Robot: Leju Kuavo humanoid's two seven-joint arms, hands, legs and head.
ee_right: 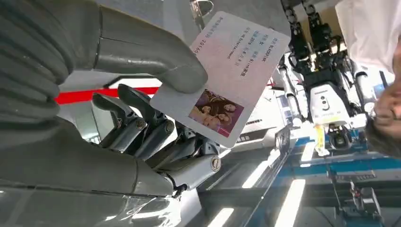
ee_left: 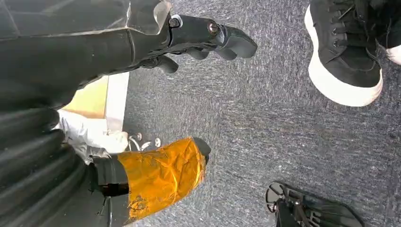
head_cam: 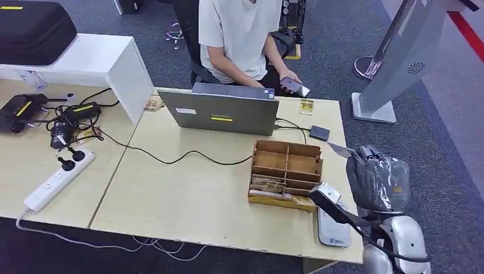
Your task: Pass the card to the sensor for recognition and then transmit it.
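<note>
Card (ee_right: 227,78): white, printed text lines and a small colour photo at one corner; pinched between the thick grey thumb and the darker fingers (ee_right: 142,125) of the right hand (ee_right: 137,113), held raised in the air off the right end of the table (head_cam: 188,194). In the head view the card (head_cam: 341,149) appears edge-on as a thin pale sliver projecting from the plastic-wrapped right hand (head_cam: 378,181). White flat sensor pad (head_cam: 333,229): lies on the table's near right corner, just beside the wooden divided box (head_cam: 286,171), below and short of the raised hand. Left hand (ee_left: 189,42): hangs over grey carpet, dark fingers partly curled, holding nothing; whether fully closed cannot be told. Laptop (head_cam: 226,108): open, at the table's far edge, with a black cable running from it. Small black device (head_cam: 319,133): beside the laptop, on the table. White power strip (head_cam: 58,178): left table section, plugs inserted. Person (head_cam: 242,37): seated behind the laptop, holding a phone (head_cam: 293,86).
</note>
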